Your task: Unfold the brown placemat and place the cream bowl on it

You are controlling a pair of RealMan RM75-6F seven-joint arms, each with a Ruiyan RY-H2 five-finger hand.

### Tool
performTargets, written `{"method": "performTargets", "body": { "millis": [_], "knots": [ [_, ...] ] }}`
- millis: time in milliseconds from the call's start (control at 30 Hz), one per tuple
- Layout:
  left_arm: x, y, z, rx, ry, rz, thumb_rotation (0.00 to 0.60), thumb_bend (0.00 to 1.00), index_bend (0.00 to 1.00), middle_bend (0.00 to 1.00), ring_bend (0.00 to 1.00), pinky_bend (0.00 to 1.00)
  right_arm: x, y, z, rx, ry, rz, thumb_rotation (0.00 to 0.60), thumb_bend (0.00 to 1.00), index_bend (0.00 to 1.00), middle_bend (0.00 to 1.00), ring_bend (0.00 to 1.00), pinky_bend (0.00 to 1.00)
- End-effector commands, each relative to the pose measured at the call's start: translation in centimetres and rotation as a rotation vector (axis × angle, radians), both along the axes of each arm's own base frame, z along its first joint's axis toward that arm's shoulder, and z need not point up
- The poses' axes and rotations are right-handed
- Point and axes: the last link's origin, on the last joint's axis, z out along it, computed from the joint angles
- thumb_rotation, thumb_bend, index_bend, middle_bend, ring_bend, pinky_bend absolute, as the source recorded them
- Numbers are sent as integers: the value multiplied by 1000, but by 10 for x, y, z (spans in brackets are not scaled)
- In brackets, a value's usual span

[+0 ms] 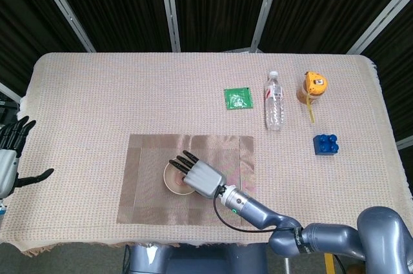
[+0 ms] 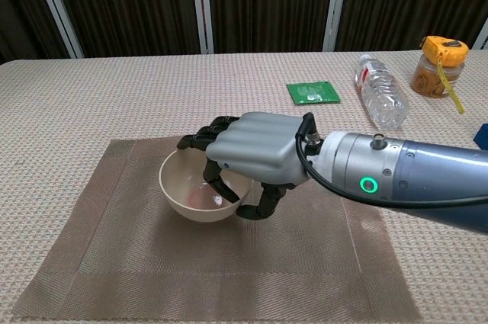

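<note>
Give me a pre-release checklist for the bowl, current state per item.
1. Brown placemat unfolded and flat: ok.
2. Cream bowl over the placemat, well inside its edges: ok.
3. Bowl bottom resting on the mat: cannot tell; the chest view shows it very low, but contact is not clear.
4. Bowl upright: ok, roughly level in the chest view.
5. Right robot hand gripping the rim, fingers inside the bowl: ok, so it must open before it lifts away.
6. Left robot hand clear of the mat, at the table's left edge, holding nothing: ok.
</note>
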Motion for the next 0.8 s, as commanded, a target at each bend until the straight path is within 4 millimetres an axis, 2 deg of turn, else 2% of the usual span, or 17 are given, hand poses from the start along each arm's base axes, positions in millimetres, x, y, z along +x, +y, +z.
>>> {"method": "performTargets", "body": {
  "millis": [33, 100, 133, 200, 267, 333, 567, 700, 800],
  "knots": [
    [1, 1, -1, -4, -3, -2, 600, 0, 0, 0, 0, 0, -5, -1, -3, -17, 15, -5, 600, 308, 721, 0, 0, 0],
    [1, 2, -2, -7, -3, -4, 600, 0, 0, 0, 0, 0, -7, -2, -5, -24, 23, -6, 600, 304, 705, 0, 0, 0],
    [2, 2, -2, -8, -3, -4, 600, 0, 0, 0, 0, 0, -8, -2, -5, -27, 25, -8, 600, 296, 650, 0, 0, 0],
    [2, 3, -3, -14, -3, -5, 600, 0, 0, 0, 0, 0, -11, -3, -6, -38, 27, -14, 600, 198, 234, 0, 0, 0],
    [2, 3, -4, -15, -4, -4, 600, 0, 0, 0, 0, 0, -13, -3, -6, -44, 29, -17, 600, 63, 0, 0, 0, 0],
    [2, 4, -4, -16, -5, -3, 600, 0, 0, 0, 0, 0, -16, -2, -4, -44, 27, -29, 600, 2, 0, 0, 0, 0],
    [2, 4, -4, -20, -8, -1, 600, 0, 0, 0, 0, 0, -20, 5, 22, -99, -20, -23, 600, 0, 0, 0, 0, 0],
    [1, 2, -2, -16, -11, 0, 600, 0, 0, 0, 0, 0, -32, 10, 49, -146, -35, -22, 600, 0, 0, 0, 0, 0],
    [1, -2, -1, -12, -14, -5, 600, 0, 0, 0, 0, 0, -59, 14, 90, -234, -46, -47, 600, 0, 0, 0, 0, 0]
  ]
}}
